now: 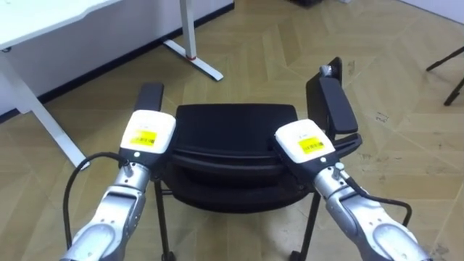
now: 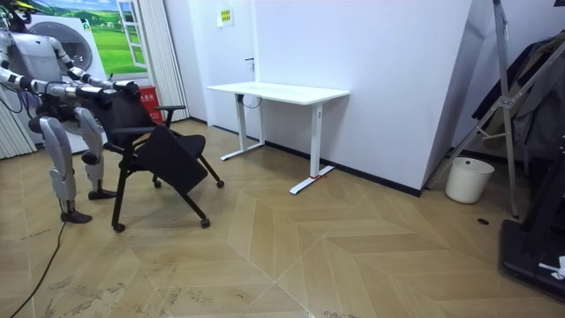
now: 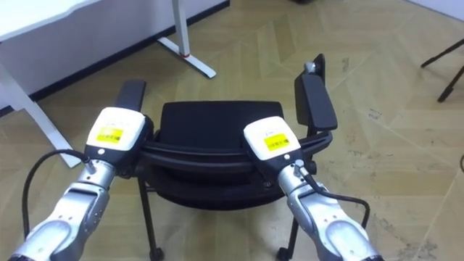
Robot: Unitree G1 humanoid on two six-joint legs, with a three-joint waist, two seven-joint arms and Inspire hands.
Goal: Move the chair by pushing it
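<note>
A black chair on casters stands right in front of me, its backrest top edge nearest to me and its seat facing away. My left hand rests on the left end of that top edge, and my right hand rests on the right end. Both hands show their backs, each with a yellow label. The chair's left armrest and right armrest stick out beyond the hands. In the room view I stand upright behind the chair with both arms held out to it.
A white desk on T-shaped legs stands against the wall ahead, and its foot lies just beyond the chair on the left. A white bin and a dark rack stand far off on the room view's right. Wooden floor lies open between.
</note>
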